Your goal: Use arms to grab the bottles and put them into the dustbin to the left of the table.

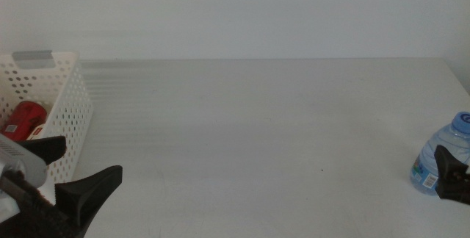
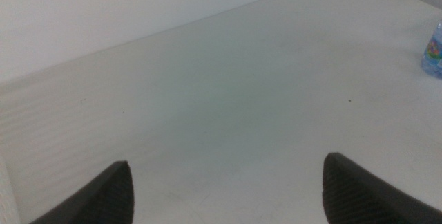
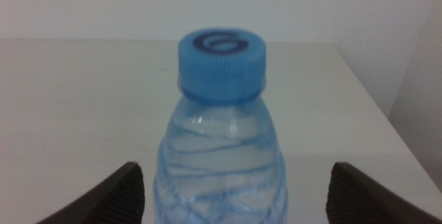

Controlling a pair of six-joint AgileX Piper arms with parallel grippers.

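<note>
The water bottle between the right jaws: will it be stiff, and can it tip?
The water bottle has thin, clear, ribbed walls, so it probably dents under a hard squeeze. It stands upright and tall on the table, so a push near the cap may tip it. Right gripper is open around it.

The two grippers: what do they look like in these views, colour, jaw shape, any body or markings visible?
The left gripper has matte black jaws tapering to blunt points, mounted on a light grey-white body at the middle view's lower left corner. The right gripper has the same dark wedge-shaped jaws with rounded tips. In the middle view only a black part of it shows at the right edge. No markings or cables can be made out.
</note>
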